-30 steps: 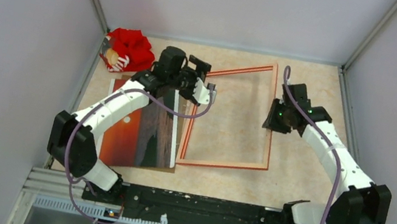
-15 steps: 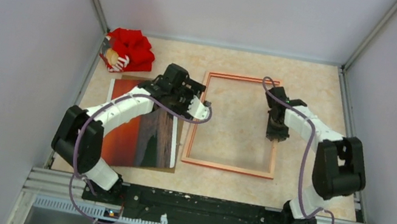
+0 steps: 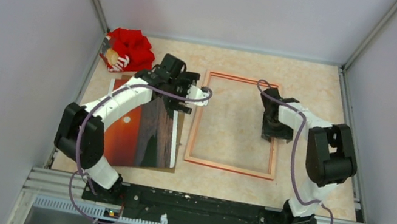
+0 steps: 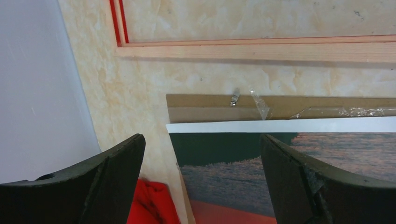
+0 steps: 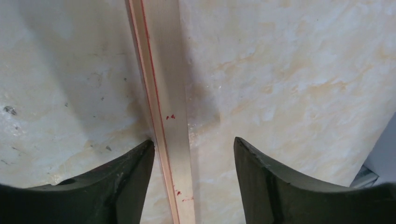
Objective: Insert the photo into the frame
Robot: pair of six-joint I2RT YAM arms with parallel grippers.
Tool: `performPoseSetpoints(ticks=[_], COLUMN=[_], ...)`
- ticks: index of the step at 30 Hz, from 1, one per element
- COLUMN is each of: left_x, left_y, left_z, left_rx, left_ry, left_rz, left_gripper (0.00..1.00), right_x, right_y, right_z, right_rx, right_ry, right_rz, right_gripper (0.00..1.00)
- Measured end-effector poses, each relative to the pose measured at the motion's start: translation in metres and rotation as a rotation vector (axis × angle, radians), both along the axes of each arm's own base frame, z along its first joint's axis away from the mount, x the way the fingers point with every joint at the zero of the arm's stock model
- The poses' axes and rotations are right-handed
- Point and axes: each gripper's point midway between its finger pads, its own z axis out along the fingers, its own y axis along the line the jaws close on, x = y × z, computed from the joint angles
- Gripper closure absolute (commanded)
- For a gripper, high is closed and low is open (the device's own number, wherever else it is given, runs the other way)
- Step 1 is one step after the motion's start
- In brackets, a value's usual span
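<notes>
We judge photo (image 3: pixel 145 136) flimsy, best pinched at its white border; left gripper (image 4: pixel 201 140) gapes, right gripper (image 5: pixel 192 142) straddles frame (image 3: pixel 229 167) unclamped.

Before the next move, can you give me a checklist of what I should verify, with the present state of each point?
1. Frame flat on the table, pale back up: ok.
2. Right jaws open, straddling the frame's right rail, not clamping it: ok.
3. Left jaws open and empty, over a corner of the photo: ok.
4. Photo inside the frame: not ok. It lies picture side up on the brown backing panel, beside the frame.
5. Photo's edge raised enough for gripping: cannot tell.
</notes>
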Motion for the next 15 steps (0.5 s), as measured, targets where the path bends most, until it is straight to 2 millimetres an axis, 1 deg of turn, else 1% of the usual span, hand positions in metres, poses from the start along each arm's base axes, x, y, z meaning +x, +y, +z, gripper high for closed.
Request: performPoseSetpoints(ticks=[2, 4, 6, 9, 11, 12, 13, 14, 15], left_x=[0.004, 0.010, 0.014, 0.013, 0.009, 0.008, 0.008, 0.007, 0.008], left_y=[0.006, 0.013, 0.020, 0.032, 0.040, 0.044, 0.048, 0.051, 0.055], left_z=[0.011, 0.024, 0.033, 0.033, 0.031, 0.031, 0.032, 0.033, 0.033], left_rx=[-0.022, -0.056, -0.090, -0.127, -0.158, -0.181, -0.205, -0.230, -0.251], left_ry=[0.019, 0.030, 0.043, 0.090, 0.135, 0.156, 0.177, 0.196, 0.212], left_rz=[0.040, 0.082, 0.119, 0.172, 0.210, 0.233, 0.257, 0.283, 0.309], left_gripper=[0.01, 0.01, 0.01, 0.01, 0.01, 0.01, 0.01, 0.01, 0.01], right_x=[0.001, 0.000, 0.000, 0.004, 0.012, 0.017, 0.022, 0.026, 0.031], right_y=[-0.006, -0.009, -0.010, -0.008, 0.003, 0.013, 0.026, 0.044, 0.068], right_z=[0.004, 0.005, 0.007, 0.009, 0.014, 0.019, 0.026, 0.035, 0.045], right_rx=[-0.034, -0.050, -0.052, -0.032, 0.014, 0.044, 0.075, 0.109, 0.149], right_ry=[-0.003, -0.004, -0.007, -0.036, -0.087, -0.125, -0.169, -0.210, -0.255], right_rz=[0.001, -0.002, -0.006, -0.024, -0.024, -0.017, -0.004, 0.022, 0.059], right_gripper=[0.27, 0.26, 0.27, 0.27, 0.27, 0.27, 0.27, 0.27, 0.26])
